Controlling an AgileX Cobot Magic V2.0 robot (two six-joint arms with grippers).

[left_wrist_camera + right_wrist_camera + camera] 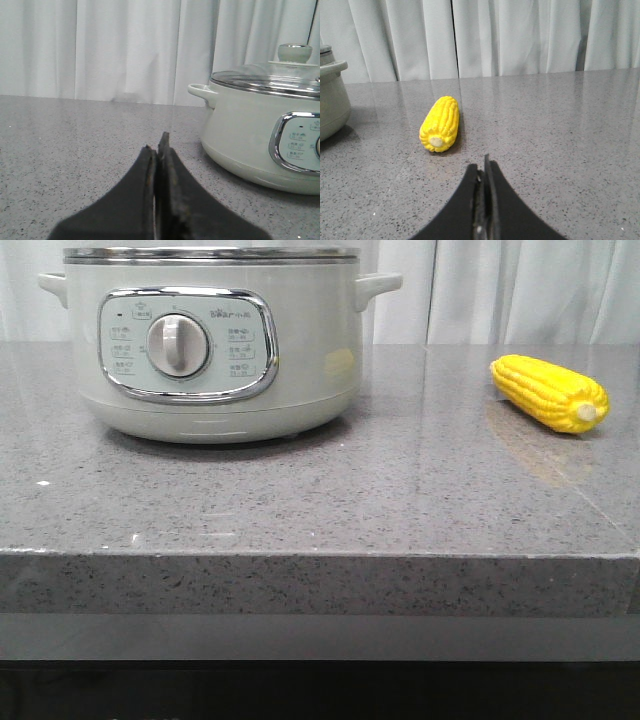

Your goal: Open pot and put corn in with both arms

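The pale-green pot (215, 350) stands at the back left of the grey counter, its dial panel facing me; the front view cuts off its top. In the left wrist view the pot (260, 135) wears a glass lid (272, 77) with a round knob (295, 52). The yellow corn (548, 392) lies on the counter at the right, stub end toward the front. My left gripper (157, 145) is shut and empty, low over the counter, apart from the pot. My right gripper (482, 165) is shut and empty, a short way from the corn (440, 124). Neither gripper shows in the front view.
The grey speckled counter (320, 500) runs to a front edge (320, 555) near me. White curtains (500, 290) hang behind it. The pot's side (331, 100) shows at the edge of the right wrist view.
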